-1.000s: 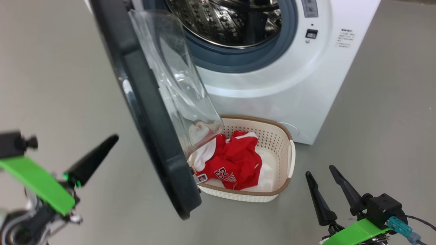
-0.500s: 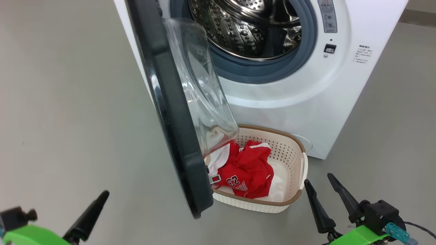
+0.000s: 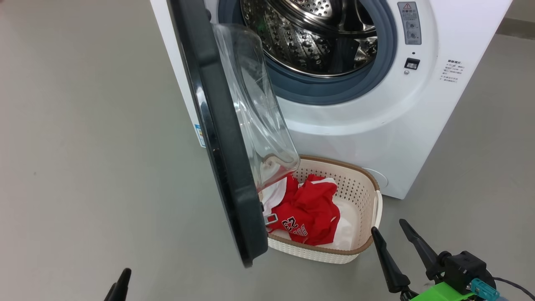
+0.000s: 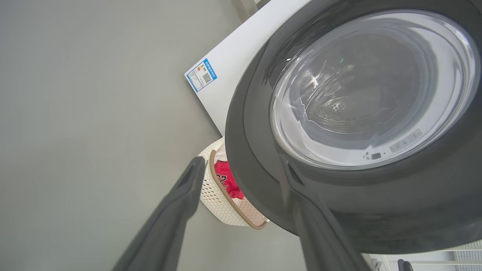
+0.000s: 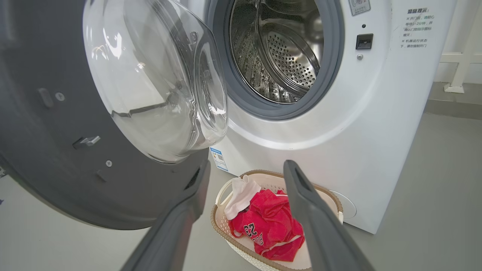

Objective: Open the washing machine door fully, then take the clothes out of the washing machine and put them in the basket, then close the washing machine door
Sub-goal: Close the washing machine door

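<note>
The clothes (image 3: 309, 209) lie in the basket (image 3: 353, 190) just ahead of the right gripper (image 3: 388, 226), which is spread and empty. The drum (image 3: 313, 37) looks bare, so closing comes next: the left gripper (image 4: 241, 165), also spread, faces the outer side of the door (image 4: 248, 124) and should push it shut

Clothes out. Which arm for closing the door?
Left, likely. The left gripper faces the door from outside and could push it shut; the right gripper sits on its inner side, by the basket.
</note>
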Tool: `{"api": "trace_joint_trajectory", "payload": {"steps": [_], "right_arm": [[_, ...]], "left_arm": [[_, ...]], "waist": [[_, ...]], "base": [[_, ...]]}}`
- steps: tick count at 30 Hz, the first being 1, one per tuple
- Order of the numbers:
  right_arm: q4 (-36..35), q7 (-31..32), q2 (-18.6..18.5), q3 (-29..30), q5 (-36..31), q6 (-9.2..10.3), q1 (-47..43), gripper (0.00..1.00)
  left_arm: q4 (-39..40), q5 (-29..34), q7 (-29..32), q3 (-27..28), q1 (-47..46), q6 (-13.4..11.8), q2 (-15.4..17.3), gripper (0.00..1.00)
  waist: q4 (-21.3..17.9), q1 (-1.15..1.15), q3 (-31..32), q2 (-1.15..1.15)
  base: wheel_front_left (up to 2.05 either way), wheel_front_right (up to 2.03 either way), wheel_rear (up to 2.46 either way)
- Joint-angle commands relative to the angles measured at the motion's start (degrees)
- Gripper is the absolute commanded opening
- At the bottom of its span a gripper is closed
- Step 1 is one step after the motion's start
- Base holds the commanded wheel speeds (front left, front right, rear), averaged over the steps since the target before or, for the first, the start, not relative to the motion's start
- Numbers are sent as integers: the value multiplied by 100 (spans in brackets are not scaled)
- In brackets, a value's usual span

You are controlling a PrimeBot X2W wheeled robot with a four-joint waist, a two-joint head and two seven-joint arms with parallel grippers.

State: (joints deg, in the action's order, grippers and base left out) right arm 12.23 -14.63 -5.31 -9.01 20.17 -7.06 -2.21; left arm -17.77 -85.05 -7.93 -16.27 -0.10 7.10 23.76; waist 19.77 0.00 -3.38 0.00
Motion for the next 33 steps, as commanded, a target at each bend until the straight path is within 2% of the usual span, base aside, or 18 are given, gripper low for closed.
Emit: {"api": "trace_joint_trajectory", "payload": {"steps": [1,7,9,14,22,23,30,33], "right_arm": [[-127,-37,-46,-143,8,-43,100,100],[-119,-37,-45,-131,7,-43,149,100],[-114,-37,-45,-127,7,-43,159,100],[-102,-37,-41,-105,12,-43,180,100],[-101,-37,-30,-58,6,-43,224,100],[-101,-37,-30,-58,6,-43,224,100],[-109,-37,-27,-31,-2,-43,242,100],[-112,-37,-23,-28,-1,-43,250,100]], "left_arm": [[8,178,-177,156,-138,38,133,100],[-298,694,-642,-9,-255,38,34,100],[-433,1089,-691,-48,-302,38,39,100],[-474,2155,-704,691,-317,38,-403,100],[-290,3779,-706,1313,-161,38,-928,100],[-290,3779,-706,1313,-161,38,-928,100],[13,5634,-706,1794,1,38,-1352,100],[182,6217,-707,1966,88,38,-1567,100]], "waist": [[-1,0,-29,0],[-12,0,-90,0],[-18,0,-103,0],[-38,0,-117,0],[-64,0,-148,0],[-64,0,-148,0],[-63,0,-159,0],[-69,0,-148,0]], "base": [[0,0,0],[0,0,0],[0,0,0],[0,0,0],[0,0,0],[0,0,0],[0,0,0],[0,0,0]]}}
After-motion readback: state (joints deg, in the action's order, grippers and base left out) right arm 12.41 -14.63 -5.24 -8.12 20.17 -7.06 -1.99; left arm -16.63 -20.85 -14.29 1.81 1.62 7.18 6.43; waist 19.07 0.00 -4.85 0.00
